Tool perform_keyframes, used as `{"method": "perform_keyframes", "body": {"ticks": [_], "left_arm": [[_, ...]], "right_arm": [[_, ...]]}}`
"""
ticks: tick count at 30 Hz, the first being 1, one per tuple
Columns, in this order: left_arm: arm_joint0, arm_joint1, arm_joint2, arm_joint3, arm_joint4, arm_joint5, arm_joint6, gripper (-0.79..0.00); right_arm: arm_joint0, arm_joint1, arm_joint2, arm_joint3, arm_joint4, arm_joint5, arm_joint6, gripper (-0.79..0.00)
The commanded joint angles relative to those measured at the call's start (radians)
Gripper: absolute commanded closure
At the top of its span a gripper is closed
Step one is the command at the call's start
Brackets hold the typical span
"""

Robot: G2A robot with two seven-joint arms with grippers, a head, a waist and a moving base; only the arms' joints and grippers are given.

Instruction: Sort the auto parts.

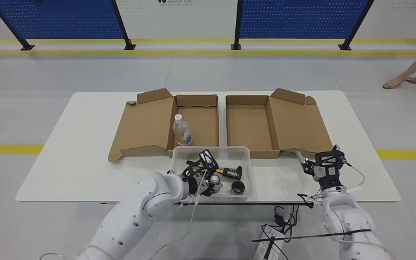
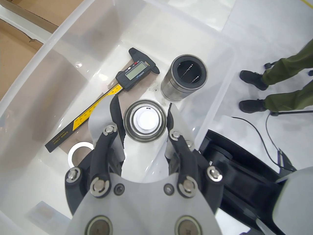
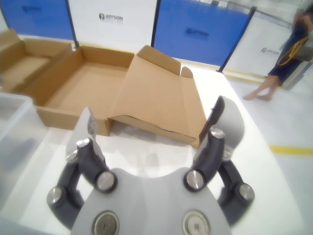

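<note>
Overhead, we see a white worktop (image 1: 71, 149) with two open cardboard boxes side by side and a clear plastic bin (image 1: 221, 149) just in front of them. The left box (image 1: 205, 127) holds a water bottle (image 1: 182, 130); the right box (image 1: 250, 130) sits beside it, its lid flap spread outward. The left end effector (image 1: 207, 177) is down inside the bin. The right end effector (image 1: 317, 158) hangs over the worktop's near edge, beside the right box's flap and well apart from the bin.

From the left wrist, we look into the bin. The left end effector (image 2: 144, 108) is part open around a small metal can (image 2: 145, 121) with a white cap, one pad on each side of it. Near the can stands a linear bearing (image 2: 183, 79). A digital caliper (image 2: 137, 73) lies flat beside it, and a white ring (image 2: 79, 152) rests on the bin floor by the caliper's other end, partly hidden by the end effector.

From the right wrist, the right end effector (image 3: 154, 110) is wide open and holds nothing, facing the right box (image 3: 80, 81).

We judge the sorting barely begun. No part lies in either box, the can is between the left end effector's pads but not yet held, and the bearing, ring and caliper wait in the bin.
</note>
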Motion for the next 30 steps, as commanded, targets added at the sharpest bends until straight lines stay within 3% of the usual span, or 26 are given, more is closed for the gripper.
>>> {"method": "perform_keyframes", "body": {"ticks": [1,17,20,22,23,30], "left_arm": [[-0.001,0.000,0.001,0.003,0.001,-0.002,0.000,-0.388],[-0.011,0.000,0.020,0.021,0.014,-0.008,0.005,-0.382],[-0.013,0.000,0.021,0.022,0.016,-0.007,0.009,-0.256],[-0.013,0.001,0.019,0.022,0.018,-0.008,0.012,-0.129],[-0.012,0.001,0.018,0.022,0.018,-0.007,0.015,-0.025],[-0.006,0.005,0.002,-0.008,0.012,-0.007,0.022,0.000]], "right_arm": [[0.000,0.000,0.000,0.000,0.000,0.000,0.000,-0.785],[0.000,0.000,0.000,0.000,0.000,0.000,0.000,-0.785],[0.000,0.000,0.000,0.000,0.000,0.000,0.000,-0.785],[0.000,0.000,0.000,0.000,0.000,0.000,0.000,-0.785],[0.000,0.000,0.000,0.000,0.000,0.000,0.000,-0.785],[0.000,0.000,0.000,0.000,0.000,0.000,0.000,-0.785]]}}
